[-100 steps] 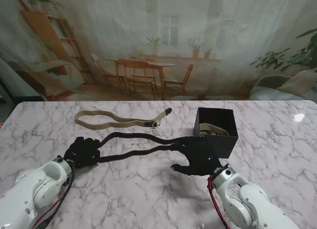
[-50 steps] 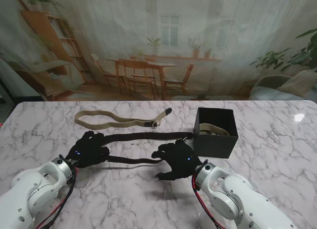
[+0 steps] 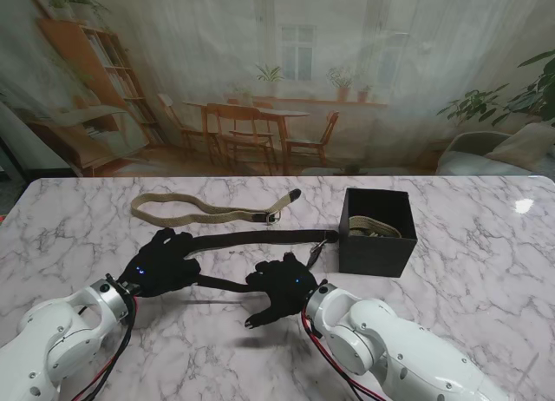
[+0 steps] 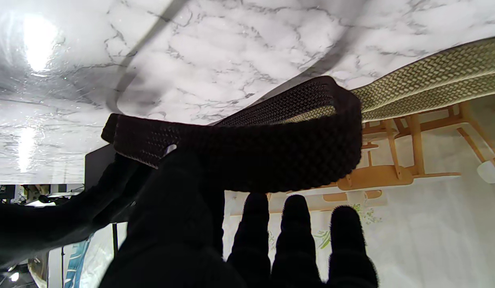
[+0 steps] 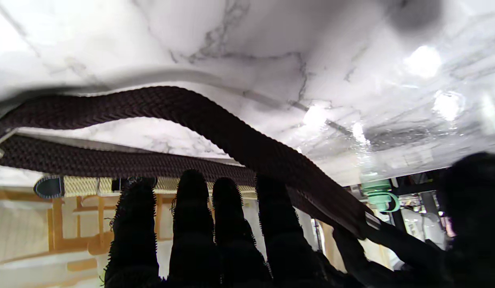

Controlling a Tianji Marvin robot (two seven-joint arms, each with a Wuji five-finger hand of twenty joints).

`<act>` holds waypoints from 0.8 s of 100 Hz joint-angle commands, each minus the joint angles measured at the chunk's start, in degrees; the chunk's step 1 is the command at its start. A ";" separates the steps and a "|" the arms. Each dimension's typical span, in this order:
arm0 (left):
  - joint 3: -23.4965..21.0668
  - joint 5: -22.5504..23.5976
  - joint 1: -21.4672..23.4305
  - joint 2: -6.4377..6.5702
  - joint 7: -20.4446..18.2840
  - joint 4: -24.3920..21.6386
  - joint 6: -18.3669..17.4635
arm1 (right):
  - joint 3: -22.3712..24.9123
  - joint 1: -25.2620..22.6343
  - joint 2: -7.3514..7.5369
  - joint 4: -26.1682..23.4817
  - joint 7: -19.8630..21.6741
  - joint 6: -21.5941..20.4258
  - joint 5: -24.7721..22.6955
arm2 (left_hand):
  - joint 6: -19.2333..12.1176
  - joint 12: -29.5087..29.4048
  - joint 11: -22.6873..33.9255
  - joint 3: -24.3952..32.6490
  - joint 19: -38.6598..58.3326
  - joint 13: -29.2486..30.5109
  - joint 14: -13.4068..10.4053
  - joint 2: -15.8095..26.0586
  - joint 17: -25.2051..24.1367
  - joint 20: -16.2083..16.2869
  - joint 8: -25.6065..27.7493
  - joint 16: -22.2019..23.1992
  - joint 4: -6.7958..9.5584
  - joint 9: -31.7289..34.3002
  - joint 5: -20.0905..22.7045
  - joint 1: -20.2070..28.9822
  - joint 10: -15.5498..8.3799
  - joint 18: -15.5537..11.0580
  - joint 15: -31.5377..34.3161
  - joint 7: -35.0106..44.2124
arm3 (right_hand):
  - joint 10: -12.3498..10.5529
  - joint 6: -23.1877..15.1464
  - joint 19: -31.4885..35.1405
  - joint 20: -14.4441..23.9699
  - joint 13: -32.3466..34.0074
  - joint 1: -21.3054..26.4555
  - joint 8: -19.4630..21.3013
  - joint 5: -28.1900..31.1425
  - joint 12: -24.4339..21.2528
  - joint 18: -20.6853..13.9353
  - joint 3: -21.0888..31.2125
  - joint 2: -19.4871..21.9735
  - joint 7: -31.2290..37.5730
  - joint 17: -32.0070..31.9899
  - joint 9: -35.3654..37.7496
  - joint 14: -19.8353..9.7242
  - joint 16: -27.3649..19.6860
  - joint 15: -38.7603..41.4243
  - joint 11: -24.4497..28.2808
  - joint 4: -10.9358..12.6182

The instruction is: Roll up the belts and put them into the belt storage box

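Observation:
A black woven belt (image 3: 256,239) lies across the table, its buckle end (image 3: 319,241) near the black storage box (image 3: 379,253). My left hand (image 3: 162,264) holds up the belt's folded end; in the left wrist view the fold (image 4: 247,160) sits over my thumb with three fingers straight. My right hand (image 3: 277,288) is open at the belt's nearer strand (image 3: 221,284), which crosses my fingers (image 5: 271,160) towards the thumb. A tan belt (image 3: 208,213) lies flat farther from me. Another tan belt (image 3: 375,230) sits rolled inside the box.
The marble table (image 3: 486,279) stretches to both sides. The box stands to the right of my right hand. A printed backdrop of a room hangs behind the table's far edge.
My right hand has moved left from beside the box, opening and leaving the belt's buckle end there. The left hand has shifted slightly right and farther from me. The far strand has straightened.

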 commanded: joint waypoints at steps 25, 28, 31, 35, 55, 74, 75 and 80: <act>-1.22 0.11 1.80 -0.31 1.21 -2.09 -2.17 | -4.22 3.68 -2.90 5.36 -1.30 3.81 6.03 | 0.15 0.53 -0.22 0.41 -0.86 0.71 0.14 1.22 -0.27 0.32 1.62 0.45 -0.61 1.25 2.46 2.74 -0.07 0.85 0.21 0.41 | -0.72 -9.38 -1.88 -7.30 -0.89 21.97 11.67 11.15 -4.13 -5.49 -7.94 0.90 15.02 -0.12 2.34 -0.20 -6.73 -3.89 0.26 1.91; -1.29 0.09 1.88 -0.31 1.24 -2.16 -2.25 | -4.46 3.87 -3.01 5.57 -1.22 4.21 6.45 | 0.15 0.53 -0.24 0.35 -0.88 0.67 0.16 1.17 -0.29 0.30 1.64 0.43 -0.64 1.26 2.44 2.65 0.00 0.87 0.17 0.39 | -1.04 -10.14 -1.14 -9.11 -0.35 22.38 12.53 11.35 -4.11 -5.97 -4.31 -0.15 16.84 -0.08 3.60 -0.24 -7.21 -3.56 0.66 1.81; -1.35 0.18 1.93 -0.30 1.37 -2.19 -2.33 | -4.59 4.02 -3.07 5.78 -1.21 4.32 6.64 | 0.13 0.54 -0.25 0.41 -0.88 0.75 0.17 1.19 -0.24 0.29 1.66 0.42 -0.61 1.35 2.43 2.70 0.04 0.91 0.17 0.37 | -1.51 -11.59 -0.17 -10.66 1.20 21.63 13.43 10.99 -3.88 -6.26 2.95 -1.57 19.15 0.39 6.29 -0.21 -7.40 -2.95 1.29 0.38; -1.43 0.31 2.01 -0.30 1.55 -2.23 -2.40 | -4.63 4.04 -3.18 5.90 -1.26 4.63 7.03 | 0.13 0.53 -0.28 0.41 -0.91 0.76 0.16 1.22 -0.27 0.27 1.69 0.40 -0.62 1.36 2.44 2.67 0.00 0.92 0.14 0.35 | -2.26 -14.14 0.41 -11.73 3.55 22.99 10.69 8.44 -3.63 -6.45 9.92 -3.78 26.13 0.86 10.66 -0.31 -7.60 -2.27 1.71 -4.59; -2.57 1.09 2.74 -0.28 2.45 -2.66 -2.49 | -2.54 1.55 -3.10 4.08 -1.85 5.50 7.08 | 0.00 0.46 -0.48 0.42 -0.99 0.84 0.24 1.22 -0.27 0.21 1.77 0.32 -0.61 1.41 2.39 2.62 -0.05 1.02 0.02 0.22 | -8.38 -20.98 6.34 -9.53 20.78 33.81 7.27 5.08 0.91 -8.48 16.45 -1.37 43.72 12.35 36.47 -5.38 -5.95 2.92 8.86 -8.81; -4.65 2.83 4.40 -0.18 3.99 -3.27 -2.33 | 1.90 -2.98 -2.01 -0.07 -1.65 3.57 4.04 | 0.06 0.32 -0.68 0.45 -1.16 0.97 0.31 1.28 -0.35 0.11 1.78 0.21 -0.60 1.50 2.35 2.59 0.06 1.04 -0.08 0.13 | -11.61 -19.86 21.14 -3.47 36.60 36.31 -2.39 5.44 10.59 -3.61 15.30 0.42 39.58 27.87 46.18 -4.42 0.84 12.69 18.03 -8.31; -4.80 2.96 4.53 -0.17 4.09 -3.33 -2.32 | 2.20 -3.25 -1.92 -0.35 -1.51 3.39 3.83 | 0.05 0.31 -0.70 0.44 -1.16 0.96 0.30 1.30 -0.35 0.11 1.78 0.21 -0.61 1.49 2.35 2.56 0.08 1.04 -0.09 0.12 | -11.73 -19.54 21.90 -3.15 37.70 35.97 -3.36 5.66 11.15 -3.14 15.06 0.35 39.04 28.67 46.65 -4.37 1.44 13.53 18.67 -8.33; -5.59 3.49 5.25 -0.14 4.40 -3.62 -2.20 | 3.65 -4.62 -1.49 -1.62 -0.83 2.44 2.74 | 0.07 0.25 -0.78 0.39 -1.19 1.02 0.35 1.18 -0.34 0.09 1.72 0.16 -0.64 1.57 2.38 2.54 0.10 1.04 -0.14 0.08 | -11.81 -19.15 23.07 -2.58 38.85 35.49 -5.09 6.41 12.17 -3.08 14.57 0.36 38.10 29.40 47.24 -4.49 2.69 14.87 19.60 -8.34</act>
